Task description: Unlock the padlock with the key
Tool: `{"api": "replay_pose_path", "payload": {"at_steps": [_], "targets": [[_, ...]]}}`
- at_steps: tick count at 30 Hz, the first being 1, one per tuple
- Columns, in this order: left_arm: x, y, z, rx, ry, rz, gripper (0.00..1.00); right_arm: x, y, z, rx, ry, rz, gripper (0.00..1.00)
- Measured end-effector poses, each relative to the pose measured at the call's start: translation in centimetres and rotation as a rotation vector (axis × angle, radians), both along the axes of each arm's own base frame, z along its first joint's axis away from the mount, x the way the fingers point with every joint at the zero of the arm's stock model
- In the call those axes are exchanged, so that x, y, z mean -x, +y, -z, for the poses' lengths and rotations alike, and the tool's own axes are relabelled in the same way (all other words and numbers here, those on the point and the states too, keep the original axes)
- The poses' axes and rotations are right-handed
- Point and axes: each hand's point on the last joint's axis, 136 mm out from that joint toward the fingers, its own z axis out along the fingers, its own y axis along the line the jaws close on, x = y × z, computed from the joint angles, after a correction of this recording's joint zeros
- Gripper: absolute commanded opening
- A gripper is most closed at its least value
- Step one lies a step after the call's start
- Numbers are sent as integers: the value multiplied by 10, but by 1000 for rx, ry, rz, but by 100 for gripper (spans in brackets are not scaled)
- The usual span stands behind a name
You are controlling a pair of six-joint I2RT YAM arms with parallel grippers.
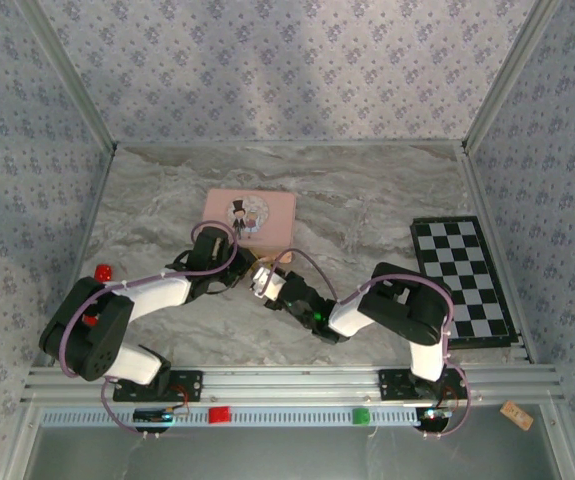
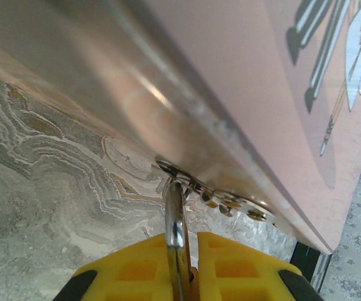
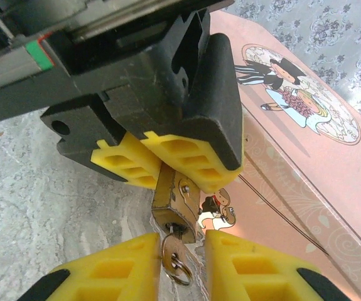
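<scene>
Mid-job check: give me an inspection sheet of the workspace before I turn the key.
Surface: marbled table, nothing spilled seen.
Job's things: padlock held just in front of the pink tin; key in its keyhole, ring hanging.
Clutter: chessboard on the right, red die on the left.
Grippers: left gripper shut on the padlock's body; right gripper jaws apart either side of the key.
Cables: purple cables along both arms, no snag seen.
Surroundings: patterned walls.
</scene>
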Motion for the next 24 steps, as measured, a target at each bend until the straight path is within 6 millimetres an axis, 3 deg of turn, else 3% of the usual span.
{"api": "replay_pose_path", "payload": {"at_steps": [24], "targets": [[1, -3, 1, -5, -5, 8, 0, 1, -1, 8, 7, 24, 6, 8]]}}
